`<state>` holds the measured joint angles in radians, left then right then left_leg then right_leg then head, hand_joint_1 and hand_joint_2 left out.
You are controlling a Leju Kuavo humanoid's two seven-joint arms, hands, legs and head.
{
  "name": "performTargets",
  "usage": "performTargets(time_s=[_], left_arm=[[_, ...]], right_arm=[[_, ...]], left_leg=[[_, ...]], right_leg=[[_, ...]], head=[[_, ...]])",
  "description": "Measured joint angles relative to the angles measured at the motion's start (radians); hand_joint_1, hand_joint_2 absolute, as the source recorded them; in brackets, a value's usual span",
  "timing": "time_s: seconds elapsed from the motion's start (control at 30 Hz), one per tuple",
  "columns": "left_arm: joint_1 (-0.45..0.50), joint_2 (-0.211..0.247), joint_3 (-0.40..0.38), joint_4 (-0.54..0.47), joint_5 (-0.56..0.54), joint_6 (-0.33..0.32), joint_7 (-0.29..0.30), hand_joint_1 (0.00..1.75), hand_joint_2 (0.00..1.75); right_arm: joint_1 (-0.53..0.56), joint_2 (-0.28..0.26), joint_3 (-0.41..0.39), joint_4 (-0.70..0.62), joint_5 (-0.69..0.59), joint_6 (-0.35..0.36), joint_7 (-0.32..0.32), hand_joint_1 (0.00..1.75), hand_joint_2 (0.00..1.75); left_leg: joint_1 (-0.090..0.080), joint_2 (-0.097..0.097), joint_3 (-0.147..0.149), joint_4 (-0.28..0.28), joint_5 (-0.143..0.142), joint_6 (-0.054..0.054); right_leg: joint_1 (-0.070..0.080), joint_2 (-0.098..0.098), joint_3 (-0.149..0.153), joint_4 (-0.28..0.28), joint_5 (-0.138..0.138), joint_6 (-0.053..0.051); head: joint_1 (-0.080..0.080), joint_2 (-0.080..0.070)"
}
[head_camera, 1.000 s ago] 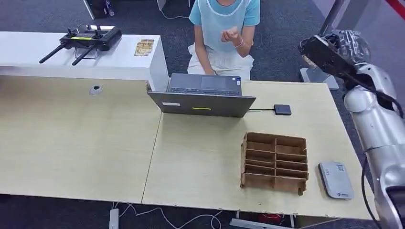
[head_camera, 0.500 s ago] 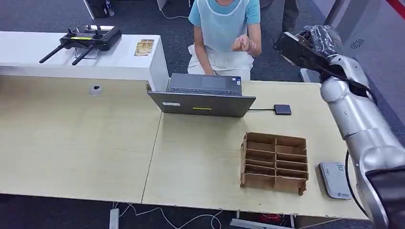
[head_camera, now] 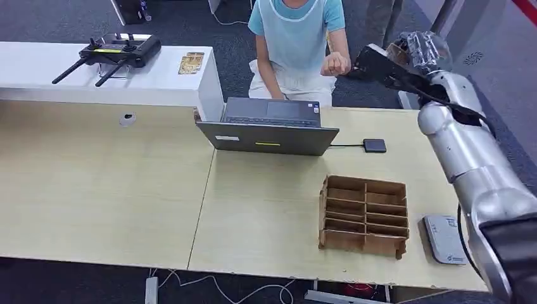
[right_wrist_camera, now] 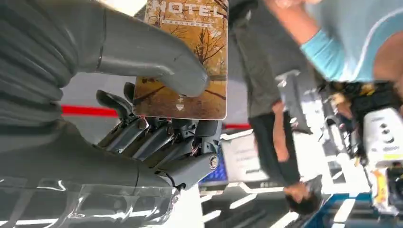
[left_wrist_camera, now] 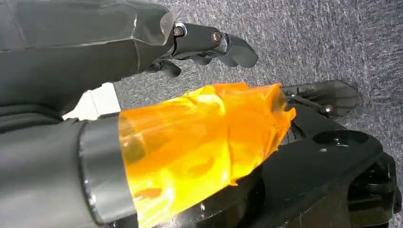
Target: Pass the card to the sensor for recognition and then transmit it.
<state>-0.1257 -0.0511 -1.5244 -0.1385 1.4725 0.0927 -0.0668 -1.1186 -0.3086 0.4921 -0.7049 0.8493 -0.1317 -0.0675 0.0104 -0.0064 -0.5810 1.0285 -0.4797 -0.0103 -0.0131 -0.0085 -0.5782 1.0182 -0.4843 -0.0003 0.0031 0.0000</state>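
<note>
My right hand is raised beyond the table's far right corner, in front of a seated person. In the right wrist view the right hand pinches a brown card printed "HOTEL" between the thumb and the fingers. The person's hand is held out close to my right hand, and I cannot tell whether they touch. A small black square sensor lies on the table, wired to the laptop. My left hand, its thumb wrapped in orange tape, hangs over grey carpet holding nothing.
A brown cardboard divider box stands on the right table. A grey flat device lies near the front right edge. A white counter at the back left carries a black controller and more cards.
My right arm has swung left with the card, from the far right toward the person. The person's hand has dropped and reached out toward my right hand.
</note>
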Motion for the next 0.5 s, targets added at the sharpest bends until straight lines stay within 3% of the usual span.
performTargets(time_s=[0.2,0.5], left_arm=[[-0.001,0.001,0.0,0.0,-0.034,0.0,0.011,0.0,0.0],[-0.001,-0.002,0.0,0.0,-0.058,0.0,0.013,0.0,0.0]], right_arm=[[-0.027,0.012,0.035,0.081,0.079,-0.068,0.022,1.75,1.75],[-0.027,0.045,0.058,0.162,0.115,-0.101,0.038,1.75,1.75]], left_leg=[[0.0,0.0,0.0,0.0,0.0,0.0],[0.0,0.0,0.0,0.0,0.0,0.0]], right_leg=[[0.0,0.0,0.0,0.0,0.0,0.0],[0.0,0.0,0.0,0.0,0.0,0.0]], head=[[0.0,0.0],[0.0,0.0]])
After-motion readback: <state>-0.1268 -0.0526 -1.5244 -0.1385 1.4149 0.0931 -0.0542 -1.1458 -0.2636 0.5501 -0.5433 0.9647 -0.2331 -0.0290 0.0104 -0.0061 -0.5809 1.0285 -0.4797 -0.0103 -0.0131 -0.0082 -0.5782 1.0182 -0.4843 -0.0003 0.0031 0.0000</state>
